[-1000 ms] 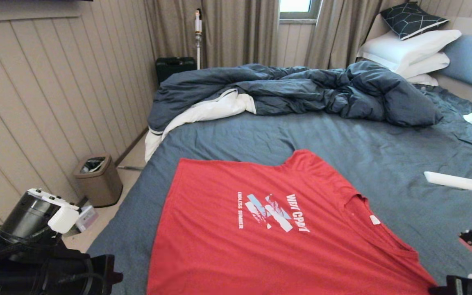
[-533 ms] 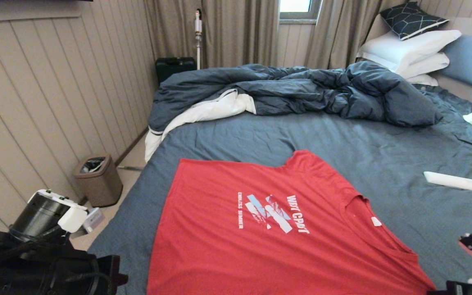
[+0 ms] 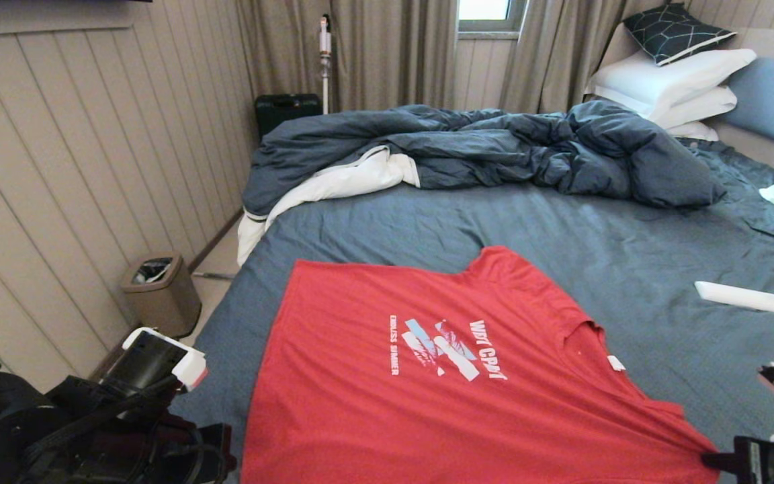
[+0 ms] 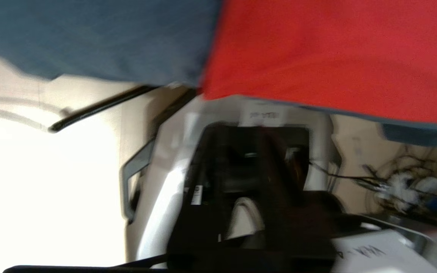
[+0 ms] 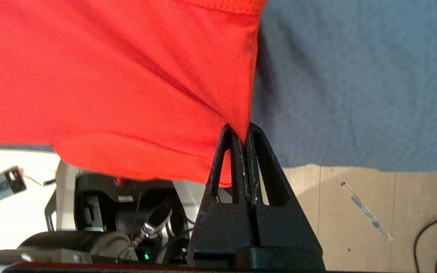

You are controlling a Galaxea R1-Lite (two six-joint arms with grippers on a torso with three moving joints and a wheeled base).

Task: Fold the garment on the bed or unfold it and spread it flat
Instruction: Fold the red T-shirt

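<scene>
- The garment (image 3: 447,376), a red T-shirt with its white lettering and striped chest graphic facing up, lies spread on the near part of the bed (image 3: 562,235), collar toward the robot's right and hem toward its left.
- It looks almost flat: the body is smooth, the far sleeve lies out on the sheet, and only shallow creases run toward the near right corner.
- That corner is pinched by the right gripper (image 5: 243,138); in the right wrist view its two black fingers stand together with a peak of red cloth clamped between them, at the mattress edge above the floor.
- The left gripper sits low at the bed's near left corner, beside the shirt's hem; the left wrist view is smeared, but its fingers are a little apart, with no cloth clamped between them.
- By my judgement the spreading is close to done; what is left is to let go of the right corner so it settles, and to smooth the near edge hanging over the mattress side.
- Farther out, a rumpled dark duvet (image 3: 494,148) lies across the far side, well apart from the shirt.
- A white remote (image 3: 746,298) rests on the sheet to the right, and a small bin (image 3: 158,292) stands on the floor.
</scene>
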